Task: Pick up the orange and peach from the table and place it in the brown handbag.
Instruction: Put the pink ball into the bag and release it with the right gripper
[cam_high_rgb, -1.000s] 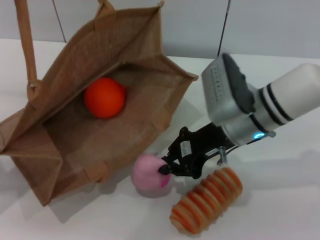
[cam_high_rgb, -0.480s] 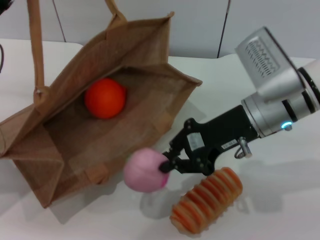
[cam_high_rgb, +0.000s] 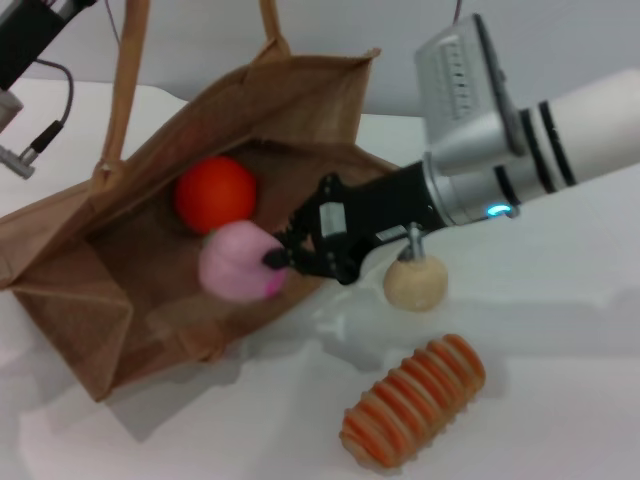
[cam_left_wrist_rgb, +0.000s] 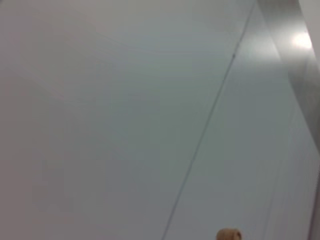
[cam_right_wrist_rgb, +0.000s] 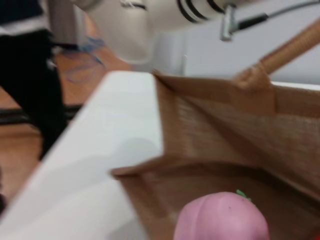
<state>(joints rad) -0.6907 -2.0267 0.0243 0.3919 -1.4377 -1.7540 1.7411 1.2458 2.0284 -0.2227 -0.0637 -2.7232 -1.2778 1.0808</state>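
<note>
Tan-brown woven brown handbag (cam_high_rgb: 150, 300) lying open on the white surface (cam_high_rgb: 560, 330), strap handles (cam_high_rgb: 125, 90) raised toward the upper left, where part of the left arm (cam_high_rgb: 25, 35) shows; left gripper out of view. Orange (cam_high_rgb: 215, 194) resting inside the bag against its far wall. Right gripper (cam_high_rgb: 283, 256) clamped on the peach (cam_high_rgb: 238, 261), held over the bag's open mouth, just beside and in front of the orange. Peach (cam_right_wrist_rgb: 220, 219) in the right wrist view seen close, pink, green stem on top, bag wall (cam_right_wrist_rgb: 210, 130) behind. Pale beige ball (cam_high_rgb: 415, 282) on the surface beside the bag, under the right wrist. Orange-and-cream ribbed cylinder (cam_high_rgb: 413, 400) lying nearer, well apart from the bag.
</note>
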